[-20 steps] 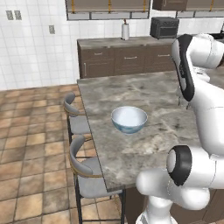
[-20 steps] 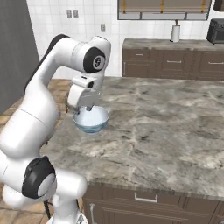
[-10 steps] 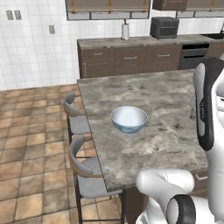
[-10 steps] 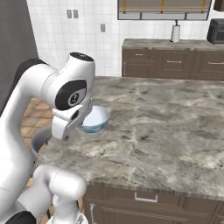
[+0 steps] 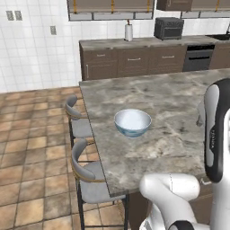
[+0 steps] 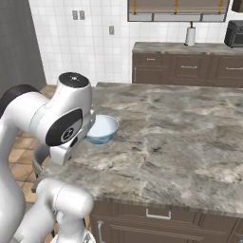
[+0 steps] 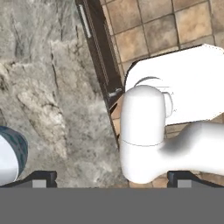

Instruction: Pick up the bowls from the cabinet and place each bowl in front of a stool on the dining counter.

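A white bowl with a blue-green outside (image 5: 132, 122) stands upright on the dining counter (image 5: 170, 96), roughly level with the farther stool (image 5: 77, 120). A nearer stool (image 5: 92, 179) stands at the same edge. In the right base view the bowl (image 6: 105, 127) is half hidden behind my arm. My gripper (image 7: 111, 177) is open with nothing between its fingers and points down at the counter's edge, where the bowl's rim (image 7: 9, 157) shows at the far left of the hand view. Of the cabinet I see drawer fronts with handles.
A back worktop over dark drawer cabinets (image 5: 134, 60) carries a paper-towel roll (image 5: 128, 31) and a black toaster oven (image 5: 169, 28). Brown wall cupboards (image 5: 193, 4) hang above. Tiled floor (image 5: 31, 148) lies left of the stools. A dark drawer front (image 6: 156, 216) runs under the counter's near edge.
The arm has swung away from the bowl, from above it back toward my own base. The bowl has stayed where it was on the counter, and the jaws have stayed wide.
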